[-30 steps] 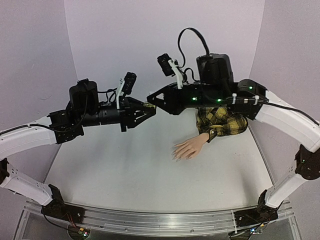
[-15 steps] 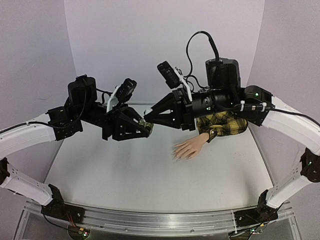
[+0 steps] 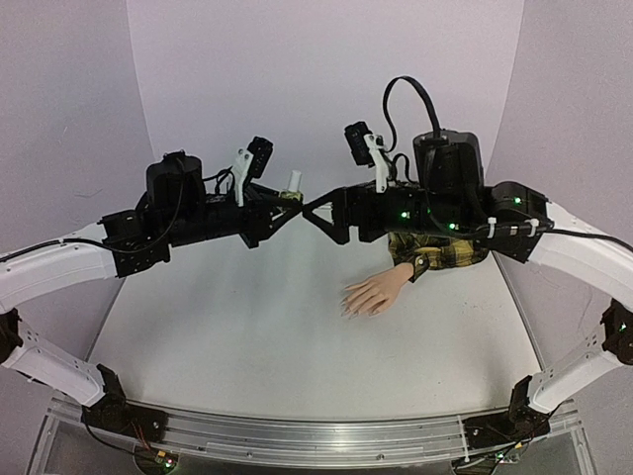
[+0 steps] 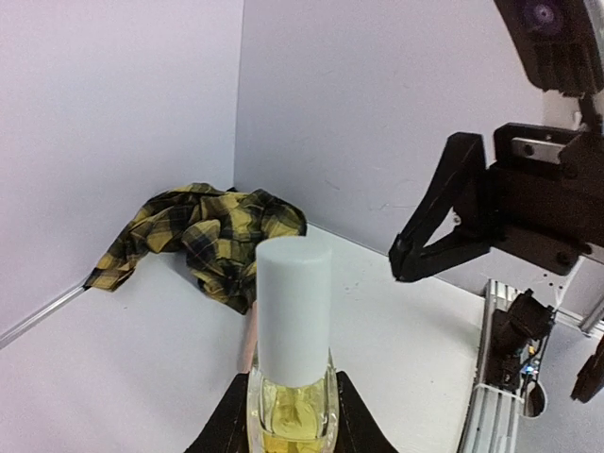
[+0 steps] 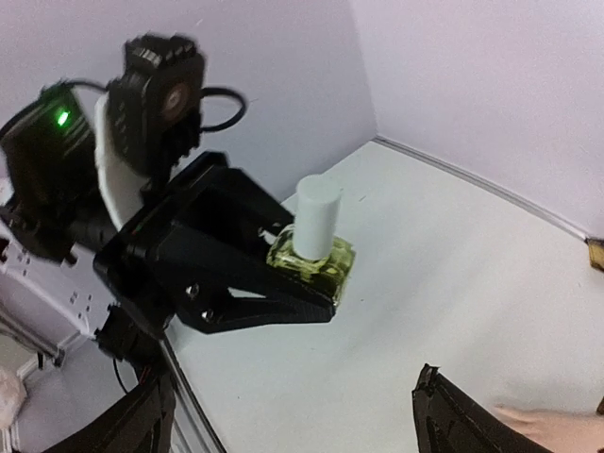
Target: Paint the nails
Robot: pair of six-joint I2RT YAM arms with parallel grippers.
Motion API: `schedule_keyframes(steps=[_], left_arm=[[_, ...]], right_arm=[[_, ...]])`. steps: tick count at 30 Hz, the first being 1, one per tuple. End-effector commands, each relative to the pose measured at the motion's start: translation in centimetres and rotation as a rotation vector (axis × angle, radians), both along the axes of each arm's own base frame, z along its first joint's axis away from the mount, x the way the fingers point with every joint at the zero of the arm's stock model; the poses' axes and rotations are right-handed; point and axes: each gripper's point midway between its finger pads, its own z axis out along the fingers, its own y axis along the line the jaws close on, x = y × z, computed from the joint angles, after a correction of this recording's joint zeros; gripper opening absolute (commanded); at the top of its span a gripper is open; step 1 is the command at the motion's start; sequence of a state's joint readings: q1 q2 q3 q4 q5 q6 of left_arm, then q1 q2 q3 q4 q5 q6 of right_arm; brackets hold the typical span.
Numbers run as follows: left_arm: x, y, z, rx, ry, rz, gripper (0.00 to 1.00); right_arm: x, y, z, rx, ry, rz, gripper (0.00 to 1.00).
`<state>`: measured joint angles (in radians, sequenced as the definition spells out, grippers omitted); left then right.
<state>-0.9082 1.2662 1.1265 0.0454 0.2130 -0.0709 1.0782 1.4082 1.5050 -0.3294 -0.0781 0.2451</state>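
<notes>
Top view: your left claw (image 3: 282,205) is clamped on the bottle (image 3: 293,184); the mannequin hand (image 3: 374,293), nails (image 3: 348,307) on the counter (image 3: 237,346), sits down-right of the bottle. Left wrist: white cap (image 4: 293,302) on. Right wrist: right claw (image 5: 294,377) wide open, empty, near the bottle. Looks like uncapping, so you'd close on that cap next.

A robot lab booth: plain lilac walls (image 3: 247,79), aluminium base rail (image 3: 297,436).

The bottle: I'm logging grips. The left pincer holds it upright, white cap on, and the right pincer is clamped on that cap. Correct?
Not quite: the right pincer is open and clear of the cap, as the right wrist view shows. The left pincer does hold the bottle upright, white cap on.
</notes>
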Motion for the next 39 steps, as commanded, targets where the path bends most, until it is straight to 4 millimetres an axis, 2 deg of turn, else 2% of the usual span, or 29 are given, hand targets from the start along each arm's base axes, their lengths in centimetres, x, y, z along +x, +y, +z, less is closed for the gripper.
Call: schedule_keyframes(steps=[1,5,10,15,18,21,27,30,33,35,37,39], left_arm=[[3.0,0.0,2.1,-0.012,-0.079,0.182,0.0],[3.7,-0.9,1.5,0.007,-0.077,0.209,0.0],[2.6,-1.6,1.8,-0.012,-0.097,0.172,0.0],[2.0,-1.8,1.7,-0.021,-0.103,0.155,0.0],[1.7,-2.1,1.6,-0.021,-0.106,0.142,0.0],[1.6,-2.2,1.7,-0.02,-0.112,0.14,0.0],[1.4,-2.1,2.1,-0.029,-0.12,0.141,0.0],[1.1,-2.0,2.2,-0.035,-0.123,0.134,0.0],[0.6,-1.8,2.4,-0.05,-0.12,0.113,0.0],[-0.9,-2.0,2.6,-0.071,-0.115,0.035,0.0],[-3.7,-2.2,3.1,-0.098,-0.127,-0.113,0.0],[-8.2,-2.2,3.6,-0.133,-0.145,-0.353,0.0]], right_arm=[[3.5,-1.3,1.8,0.127,0.095,-0.275,0.9],[4.7,-0.1,1.3,0.141,0.151,-0.329,0.85],[6.3,-0.6,1.4,0.131,0.16,-0.439,0.68],[6.8,0.5,1.5,0.133,0.17,-0.437,0.54],[6.8,1.4,1.4,0.127,0.178,-0.416,0.5],[6.9,1.9,1.3,0.118,0.177,-0.399,0.39],[6.6,2.9,0.7,0.097,0.187,-0.358,0.35],[6.4,3.1,0.8,0.082,0.171,-0.332,0.23],[5.5,3.6,1.2,0.046,0.121,-0.246,0.03],[4.4,4.0,1.5,0.006,0.063,-0.152,0.0],[3.0,4.0,1.7,-0.042,-0.021,-0.046,0.0],[-1.5,5.1,1.9,-0.043,-0.064,0.257,0.0]])
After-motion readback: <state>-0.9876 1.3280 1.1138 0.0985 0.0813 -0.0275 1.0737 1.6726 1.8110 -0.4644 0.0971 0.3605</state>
